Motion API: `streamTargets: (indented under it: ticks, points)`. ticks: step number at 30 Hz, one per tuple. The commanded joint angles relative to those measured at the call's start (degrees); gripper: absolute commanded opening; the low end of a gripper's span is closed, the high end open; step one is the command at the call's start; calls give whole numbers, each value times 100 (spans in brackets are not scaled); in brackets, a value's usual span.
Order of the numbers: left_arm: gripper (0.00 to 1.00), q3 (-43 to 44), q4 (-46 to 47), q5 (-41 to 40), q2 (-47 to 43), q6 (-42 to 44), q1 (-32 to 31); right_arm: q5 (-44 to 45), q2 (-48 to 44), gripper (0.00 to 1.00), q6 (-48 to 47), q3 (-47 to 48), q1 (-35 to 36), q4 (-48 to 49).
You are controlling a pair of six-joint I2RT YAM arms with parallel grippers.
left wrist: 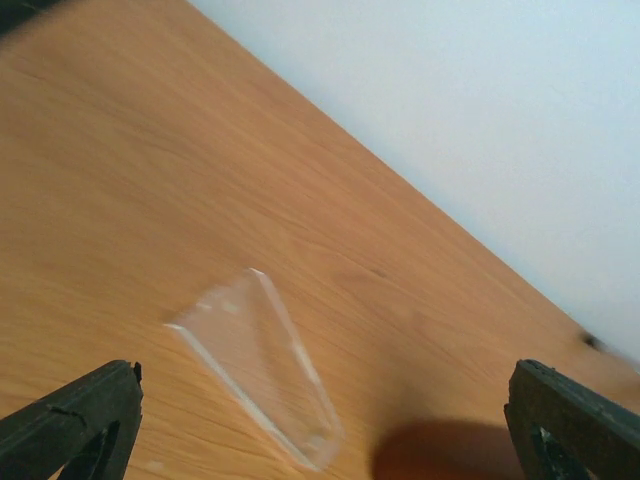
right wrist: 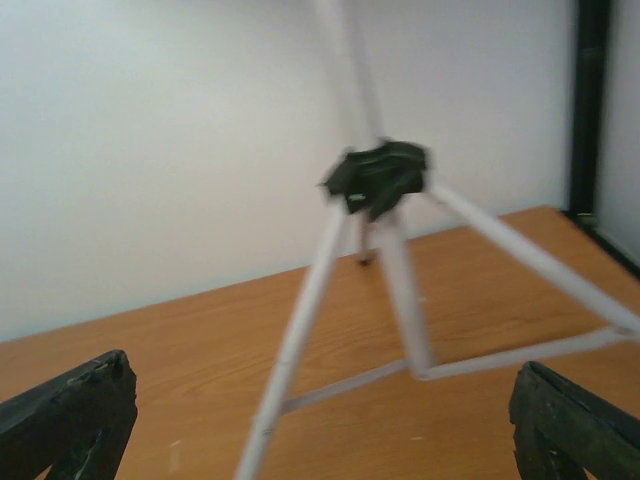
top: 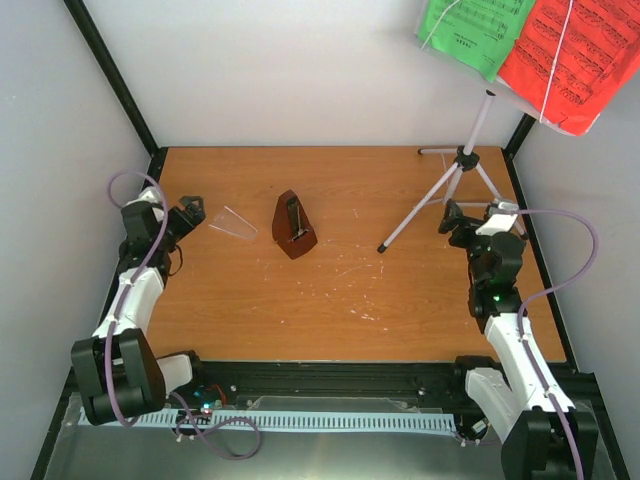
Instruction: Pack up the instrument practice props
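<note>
**Fingers spread, nothing packed: where this could slip**

Fingers point(left wrist: 75, 420) of the left gripper point(top: 190, 208) frame the wrist view at both edges, spread wide and pinching nothing. Just ahead of them the clear cover point(left wrist: 262, 365) lies on the table point(top: 300, 300), near the gripper but apart from it. That cover is the first worry. Thin, smooth plastic lying low on smooth wood will likely skid away from a closing pad rather than rise into the grip. A shove to the right would send it toward the metronome point(top: 293, 225), which stands upright just beside it (with the cover off, its front is bare). A knock there could topple it.

Further right, well apart, the music stand point(top: 463, 157) stands on its three legs near the back right corner. A green sheet point(top: 475, 30) and a red sheet point(top: 575, 55) rest at its top. The right gripper point(top: 452, 218) sits close to the legs, jaws likewise spread and empty. Its wrist view, blurred, shows the black hub and legs ahead, between the fingers. The stand seems top-heavy, so a pull on one leg could tip it, and the sheets would probably slide off. Whether anything clips them down I cannot tell.
</note>
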Motion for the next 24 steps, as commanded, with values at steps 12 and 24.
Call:
streamTargets:
  ticks: [12, 24]
  points:
    - [99, 2764, -2616, 2969, 1047, 3089, -2286, -5476, 1167, 100, 54, 1375, 361, -465]
    - [97, 2964, -2048, 1662, 1686, 4134, -2881, -5040, 1271, 100, -449, 1509, 1150, -1212]
